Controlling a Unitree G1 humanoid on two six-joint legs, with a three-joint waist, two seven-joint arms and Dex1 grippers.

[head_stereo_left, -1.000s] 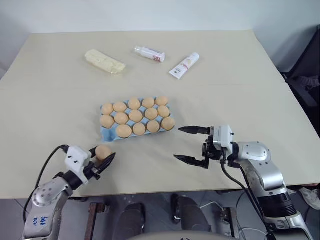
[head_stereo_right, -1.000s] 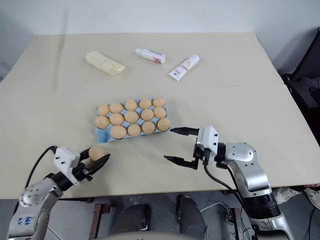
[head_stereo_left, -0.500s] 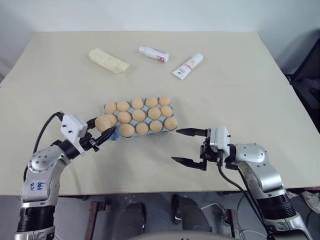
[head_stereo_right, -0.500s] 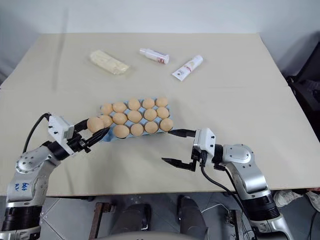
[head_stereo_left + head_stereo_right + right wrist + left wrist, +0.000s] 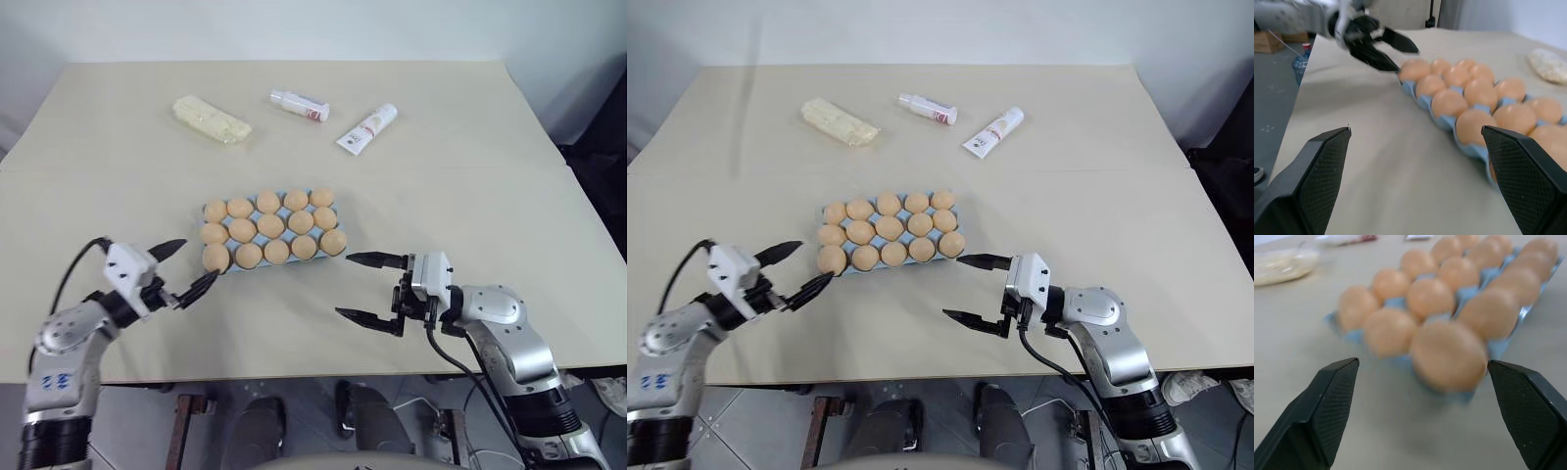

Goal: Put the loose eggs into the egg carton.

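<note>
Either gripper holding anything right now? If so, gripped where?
Nothing held. Left gripper is open beside the carton; right gripper is open and empty.

- Eggs [image 5: 270, 226]: fifteen, tan-orange and alike, in three rows of five, so every cup is filled; no egg lies loose on the table.
- Egg carton [image 5: 227, 270]: one, light blue, at the table's middle.
- Pale yellow lumpy block [image 5: 211, 118]: one, at about 11 o'clock from the carton.
- White bottle [image 5: 299, 105]: one, lying on its side at about 12 o'clock from the carton.
- White tube [image 5: 366, 128]: one, lying at about 1 o'clock from the carton.
- Table [image 5: 470, 186]: one, beige.
</note>
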